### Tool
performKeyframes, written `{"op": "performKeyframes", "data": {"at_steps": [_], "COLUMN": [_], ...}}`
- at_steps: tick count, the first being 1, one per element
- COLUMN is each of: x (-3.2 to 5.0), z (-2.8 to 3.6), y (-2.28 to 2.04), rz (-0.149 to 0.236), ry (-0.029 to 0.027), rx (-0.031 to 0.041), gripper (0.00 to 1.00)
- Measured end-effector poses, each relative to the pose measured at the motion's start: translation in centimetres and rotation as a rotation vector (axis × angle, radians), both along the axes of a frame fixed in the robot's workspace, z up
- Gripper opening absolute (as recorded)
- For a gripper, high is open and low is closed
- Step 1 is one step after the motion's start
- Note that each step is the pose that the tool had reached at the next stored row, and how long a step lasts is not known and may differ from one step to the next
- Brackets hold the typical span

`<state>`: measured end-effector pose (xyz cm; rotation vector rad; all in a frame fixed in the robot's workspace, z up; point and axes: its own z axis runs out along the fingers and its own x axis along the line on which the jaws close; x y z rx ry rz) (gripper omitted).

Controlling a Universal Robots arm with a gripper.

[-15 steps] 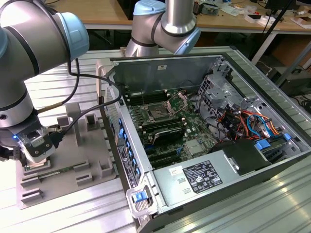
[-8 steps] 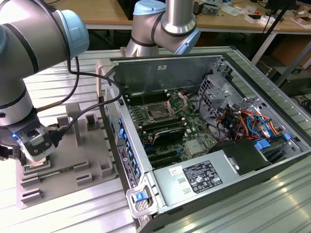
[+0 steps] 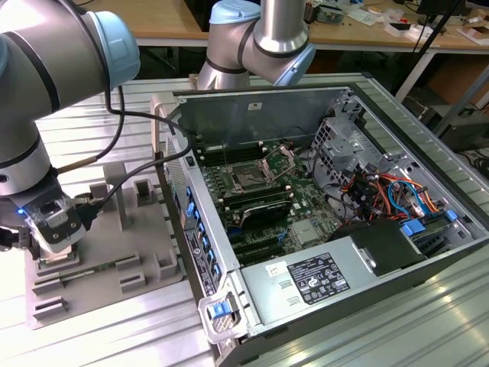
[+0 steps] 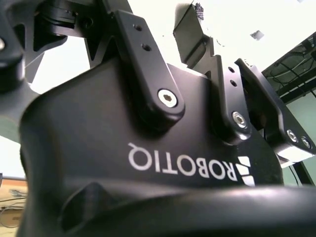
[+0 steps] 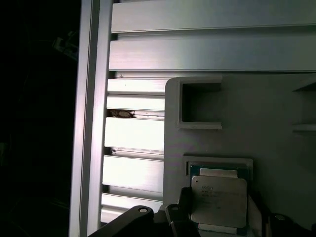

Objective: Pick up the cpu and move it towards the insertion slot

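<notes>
Cpu [image 5: 219, 200]: silver top up, lying flat inside the raised square frame of the grey fixture [image 5: 276, 113]. In the first wrist view you see it seated there, level, with an empty square pocket [image 5: 200, 103] near it on the same fixture.

Gripper [image 3: 53, 248]: down on the fixture at the exterior view's left, directly over the cpu. Dark gripper parts stand on two opposite sides of the cpu, close to its edges. You cannot tell from these views whether it is clamped on the cpu or only straddles it.

Insertion slot [image 3: 248, 177]: on the green board inside the open computer case [image 3: 252, 115], metal frame hinged up. It is well apart from the gripper, toward the exterior view's right.

Fixture and case sit side by side on the slatted aluminium table [image 3: 428, 321].
</notes>
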<state>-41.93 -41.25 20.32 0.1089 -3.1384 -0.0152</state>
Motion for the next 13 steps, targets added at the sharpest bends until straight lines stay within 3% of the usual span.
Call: {"op": "performKeyframes", "data": {"at_steps": [13], "x": [0.0], "z": [0.73], "y": [0.0], "rz": [0.0], "ry": [0.0], "rx": [0.0001], "gripper": [0.53]}}
